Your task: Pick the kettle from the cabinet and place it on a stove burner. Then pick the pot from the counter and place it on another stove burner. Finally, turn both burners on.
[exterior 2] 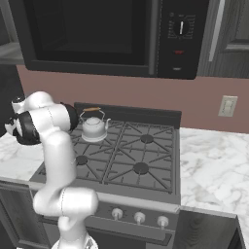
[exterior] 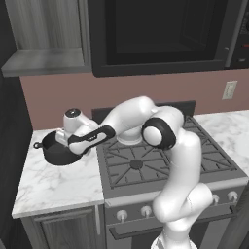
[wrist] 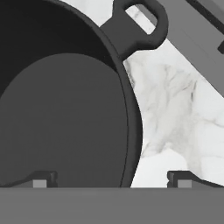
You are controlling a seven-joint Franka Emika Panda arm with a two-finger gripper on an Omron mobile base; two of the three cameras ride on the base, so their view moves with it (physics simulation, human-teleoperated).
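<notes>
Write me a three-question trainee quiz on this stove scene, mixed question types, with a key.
1. True or false: the kettle already stands on a rear stove burner.
2. Multiple choice: the pot sits on (A) the counter left of the range, (B) a front burner, (C) the cabinet shelf.
3. Short answer: in the hand view, how do the open gripper fingertips stand relative to the pot's wall?

Key
1. True.
2. A.
3. They straddle it: one fingertip is over the pot's inside, the other over the marble outside.
</notes>
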